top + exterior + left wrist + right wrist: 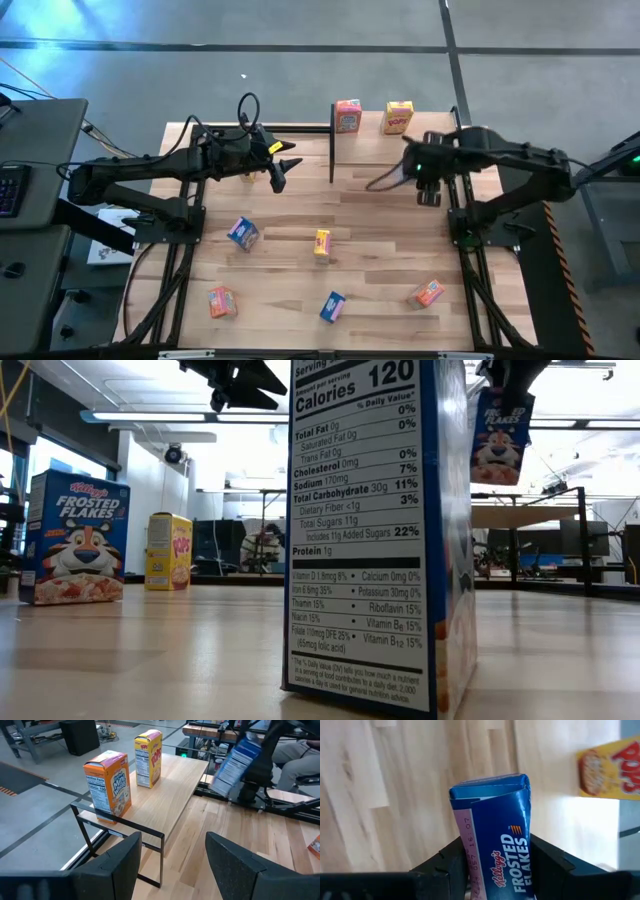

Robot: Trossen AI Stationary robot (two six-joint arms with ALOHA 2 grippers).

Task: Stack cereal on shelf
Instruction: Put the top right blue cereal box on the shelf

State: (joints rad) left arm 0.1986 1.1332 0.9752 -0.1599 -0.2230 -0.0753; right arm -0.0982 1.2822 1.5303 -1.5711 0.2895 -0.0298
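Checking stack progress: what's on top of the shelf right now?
Two boxes stand upright on the shelf: an orange box and a yellow box, apart. Nothing stacked on either. Part of its top is hidden by the right arm in the high view.

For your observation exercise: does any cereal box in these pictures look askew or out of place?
Yes. The blue Frosted Flakes box clamped in the right gripper hangs tilted in the air, not upright. On the shelf, the orange box and yellow box stand upright.

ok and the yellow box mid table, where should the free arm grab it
Probably from straight above, near its top. The yellow box seems to stand upright with a long, thin footprint, so the fingers should close across the thin width, on its broad faces. The open left gripper is free; the right gripper holds a blue box.
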